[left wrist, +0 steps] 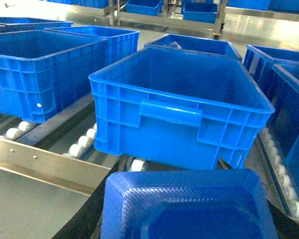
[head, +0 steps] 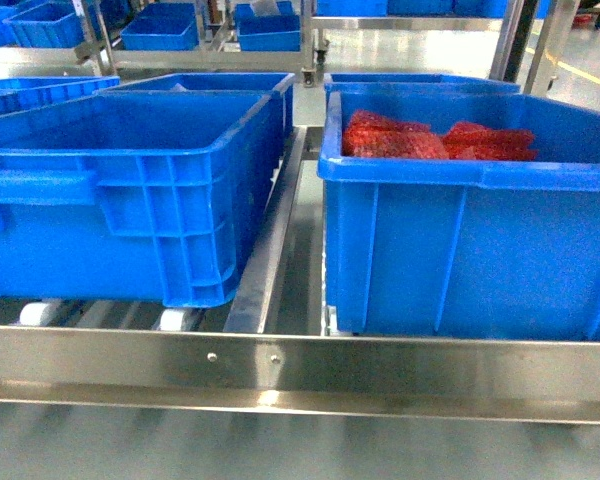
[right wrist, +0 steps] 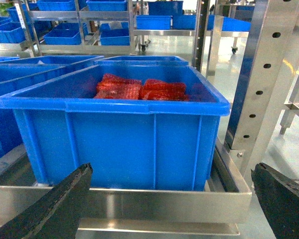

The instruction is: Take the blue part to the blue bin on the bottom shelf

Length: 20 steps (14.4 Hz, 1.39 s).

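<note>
Right now the blue part [left wrist: 189, 206], a molded tray-like piece w/ textured face, sits at the bottom of the left wrist view, close under the cam, just in front of an empty blue bin [left wrist: 182, 104] on the bottom shelf [head: 300, 370]. Part looks carried by the left gripper and the fingers are visible on either side of it, so it looks clamped. Not seen in head view.

Right gripper [right wrist: 174, 204] is spread wide, holding nothing, fingertips [right wrist: 55, 204] dark, either side of the frame, facing the bin w/ red mesh bags [right wrist: 139, 89].

Risks, judged:
- Part is wide vs the bin mouth; coming in low could clip the near rim or handle and knock it loose.
- Bin rests on white rollers [left wrist: 82, 144]; a bump prob rolls it back.
- Several blue bins side by side; wrong-bin drop possible, esp. the red-bag one to the right.
- Front steel rail [head: 280, 360] is near the arm's path; could snag.
- Grip only partly seen, so slip can't be ruled out.
</note>
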Motion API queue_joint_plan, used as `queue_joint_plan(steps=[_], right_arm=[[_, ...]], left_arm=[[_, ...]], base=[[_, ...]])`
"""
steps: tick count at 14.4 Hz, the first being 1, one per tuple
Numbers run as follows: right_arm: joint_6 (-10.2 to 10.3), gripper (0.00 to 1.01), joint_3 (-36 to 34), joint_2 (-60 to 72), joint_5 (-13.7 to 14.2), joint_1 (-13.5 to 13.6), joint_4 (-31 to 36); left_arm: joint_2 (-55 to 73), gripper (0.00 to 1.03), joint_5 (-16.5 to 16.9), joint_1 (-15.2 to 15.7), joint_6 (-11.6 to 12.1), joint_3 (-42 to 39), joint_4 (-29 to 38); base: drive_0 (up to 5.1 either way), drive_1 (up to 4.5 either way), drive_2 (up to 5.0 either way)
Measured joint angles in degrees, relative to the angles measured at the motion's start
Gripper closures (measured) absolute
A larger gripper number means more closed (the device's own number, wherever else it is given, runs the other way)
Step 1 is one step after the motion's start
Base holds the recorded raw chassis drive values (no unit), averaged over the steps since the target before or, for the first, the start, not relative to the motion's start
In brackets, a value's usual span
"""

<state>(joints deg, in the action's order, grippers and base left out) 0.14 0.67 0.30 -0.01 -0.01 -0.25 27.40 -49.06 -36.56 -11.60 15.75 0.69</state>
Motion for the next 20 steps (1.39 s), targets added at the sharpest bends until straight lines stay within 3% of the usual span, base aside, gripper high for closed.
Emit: queue_joint_plan(steps=[20], right_arm=[[0.0, 0.03, 0.0, 0.0, 0.0, 0.0, 0.0]], left_arm=[[0.2, 0.60, 0.0, 0.0, 0.0, 0.0, 0.0]], base=[[0.0, 4.33, -4.2]])
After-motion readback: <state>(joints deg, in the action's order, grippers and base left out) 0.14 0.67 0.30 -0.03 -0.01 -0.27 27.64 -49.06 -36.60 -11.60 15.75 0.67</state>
